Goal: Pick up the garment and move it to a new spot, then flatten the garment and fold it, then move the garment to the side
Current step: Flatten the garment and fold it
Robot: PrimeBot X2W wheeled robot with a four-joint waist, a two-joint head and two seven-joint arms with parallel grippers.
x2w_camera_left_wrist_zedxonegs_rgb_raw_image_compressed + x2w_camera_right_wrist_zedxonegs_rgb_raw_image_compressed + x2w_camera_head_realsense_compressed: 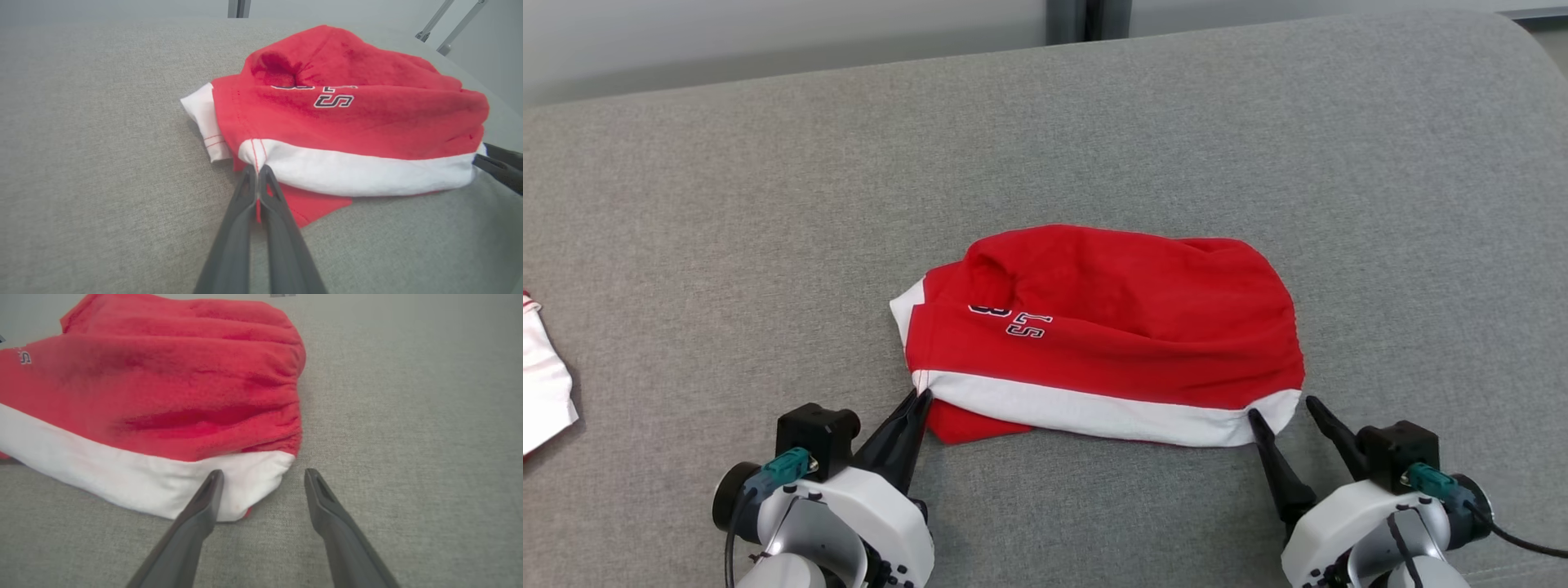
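Note:
The garment (pixel 1094 327) is a red piece with a white band and black-and-white lettering, lying folded and bunched in the middle of the grey cushioned surface (pixel 1176 122). My left gripper (pixel 920 398) is at its near left corner, shut on the garment (pixel 347 114) at the seam where the white band starts, as the left wrist view shows with the gripper (pixel 257 169) pinching the white band's end. My right gripper (pixel 1282 408) is open at the near right corner. In the right wrist view this gripper (pixel 263 475) has one finger on the white band of the garment (pixel 163 388) and the other on bare fabric.
A second white cloth with red trim (pixel 543 384) lies at the far left edge of the surface. The surface ends at a pale wall behind, with a rounded corner at the back right. My right gripper's fingers (pixel 498 163) show at the left wrist view's right edge.

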